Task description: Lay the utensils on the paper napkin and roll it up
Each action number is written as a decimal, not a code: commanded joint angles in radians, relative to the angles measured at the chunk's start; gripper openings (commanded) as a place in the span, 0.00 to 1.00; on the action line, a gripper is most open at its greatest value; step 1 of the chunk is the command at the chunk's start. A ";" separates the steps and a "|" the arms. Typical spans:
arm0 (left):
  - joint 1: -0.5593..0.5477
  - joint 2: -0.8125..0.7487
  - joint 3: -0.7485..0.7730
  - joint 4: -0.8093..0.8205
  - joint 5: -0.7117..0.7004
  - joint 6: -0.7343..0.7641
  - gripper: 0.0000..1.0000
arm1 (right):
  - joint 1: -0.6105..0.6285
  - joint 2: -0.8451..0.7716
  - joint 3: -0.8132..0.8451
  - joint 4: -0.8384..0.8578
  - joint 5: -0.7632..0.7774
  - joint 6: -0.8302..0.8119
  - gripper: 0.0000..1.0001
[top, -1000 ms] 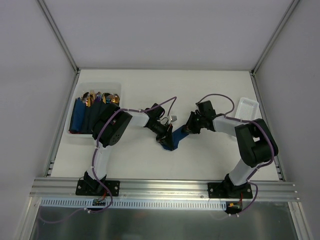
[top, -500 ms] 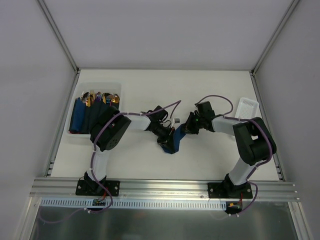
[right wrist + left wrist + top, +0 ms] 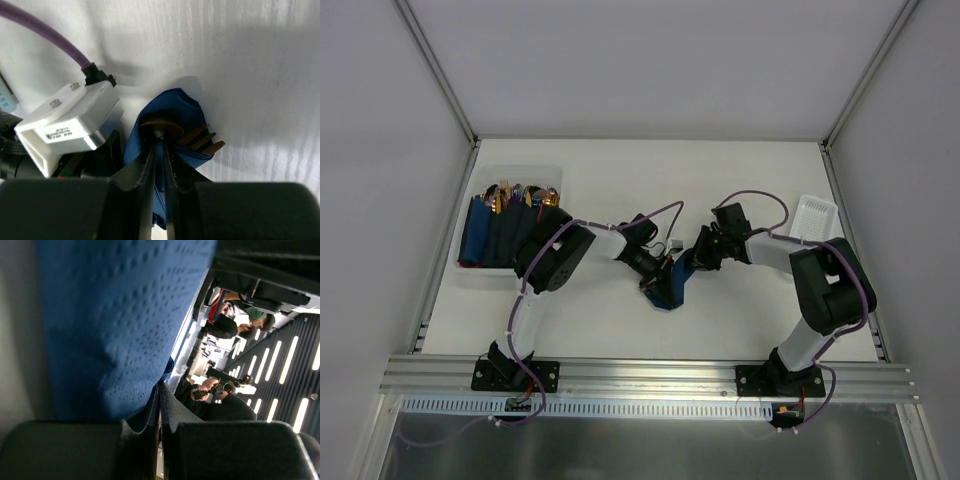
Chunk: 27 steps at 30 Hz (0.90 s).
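The paper napkin (image 3: 670,291) lies mid-table as a dark blue roll, running diagonally. In the right wrist view the napkin (image 3: 175,102) wraps the utensils: gold fork tines (image 3: 205,140) and a rounded bronze end (image 3: 160,125) poke out of its open end. My right gripper (image 3: 159,142) sits at that end with its jaws almost together and a fold of blue paper in the slit. In the overhead view it (image 3: 692,258) is at the roll's upper right. My left gripper (image 3: 658,272) is shut and lies against the napkin (image 3: 115,330), which fills the left part of its view above the closed jaws (image 3: 160,390).
A clear bin (image 3: 470,275) at the back left holds several rolled blue napkins with gold utensil tips. A white tray (image 3: 817,215) stands at the right edge. The left wrist's white camera box (image 3: 70,125) and purple cable (image 3: 40,35) are close beside my right fingers.
The left arm's elbow has swung right and its gripper has slid a little right along the roll. The right gripper has stayed at the roll's upper end.
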State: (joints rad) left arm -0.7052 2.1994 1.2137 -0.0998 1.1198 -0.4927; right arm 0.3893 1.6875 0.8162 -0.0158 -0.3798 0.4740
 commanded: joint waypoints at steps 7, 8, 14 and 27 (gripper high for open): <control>0.003 0.083 -0.049 -0.046 -0.144 -0.032 0.00 | -0.036 -0.199 0.100 -0.253 0.052 -0.121 0.20; 0.003 0.082 -0.051 -0.046 -0.150 -0.033 0.00 | -0.038 -0.212 0.101 -0.260 0.053 -0.123 0.20; 0.001 0.079 -0.051 -0.048 -0.175 -0.040 0.00 | -0.029 -0.264 0.023 -0.153 -0.021 -0.020 0.15; 0.000 0.083 -0.040 -0.052 -0.172 -0.038 0.00 | 0.057 -0.155 -0.065 0.062 -0.031 0.120 0.09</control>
State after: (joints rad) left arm -0.7048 2.2086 1.2129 -0.0795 1.1397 -0.5163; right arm 0.4286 1.5227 0.7532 -0.0284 -0.4049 0.5579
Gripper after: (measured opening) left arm 0.003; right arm 0.093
